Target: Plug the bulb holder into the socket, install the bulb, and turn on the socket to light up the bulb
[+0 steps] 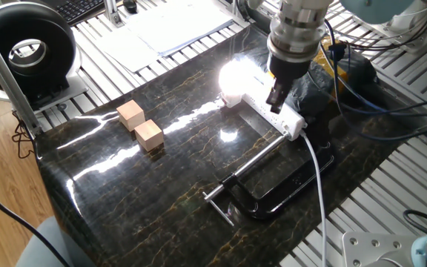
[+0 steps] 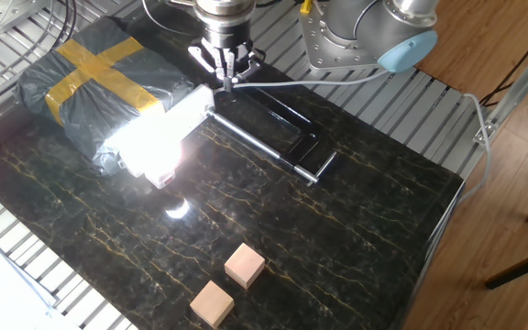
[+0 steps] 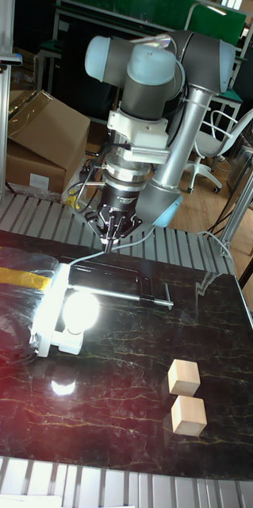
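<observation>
The bulb [image 1: 232,77] glows brightly, standing upright at one end of the socket [image 1: 269,111], a long white strip lying across the dark marble table. The glare hides the bulb holder beneath it. In the other fixed view the lit bulb [image 2: 145,139] washes out most of the socket [image 2: 191,103]. My gripper [image 1: 276,101] hangs well above the socket's cable end, its fingers pressed together with nothing between them. The tall fixed view shows the gripper [image 3: 108,241] a little above and behind the bulb [image 3: 80,309].
Two tan wooden cubes [image 1: 140,124] sit left of the socket. A black clamp [image 1: 273,189] with a steel rod lies in front of it, crossed by the thick white cable [image 1: 317,174]. A black bundle with yellow tape [image 2: 90,78] lies behind the socket.
</observation>
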{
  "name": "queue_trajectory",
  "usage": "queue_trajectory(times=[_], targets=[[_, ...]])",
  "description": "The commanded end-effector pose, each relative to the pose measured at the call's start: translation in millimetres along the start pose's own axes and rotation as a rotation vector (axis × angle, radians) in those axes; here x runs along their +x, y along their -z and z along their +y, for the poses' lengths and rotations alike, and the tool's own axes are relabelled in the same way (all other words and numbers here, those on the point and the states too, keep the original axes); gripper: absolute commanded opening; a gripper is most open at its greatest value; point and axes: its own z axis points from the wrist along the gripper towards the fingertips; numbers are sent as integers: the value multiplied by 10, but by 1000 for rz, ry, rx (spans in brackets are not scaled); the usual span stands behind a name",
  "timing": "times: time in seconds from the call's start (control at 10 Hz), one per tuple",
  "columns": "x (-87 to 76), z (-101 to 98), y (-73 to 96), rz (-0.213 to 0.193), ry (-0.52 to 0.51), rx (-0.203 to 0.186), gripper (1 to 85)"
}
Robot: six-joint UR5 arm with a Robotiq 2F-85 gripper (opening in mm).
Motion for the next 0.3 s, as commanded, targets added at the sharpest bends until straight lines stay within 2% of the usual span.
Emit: queue_trajectory(times=[0.0,0.1,0.2], targets=[[-145,14,56,-39,-207,-33,13],[-116,24,53,-27,-228,-35,13],[-97,-14,57,-23,-237,-18,13]])
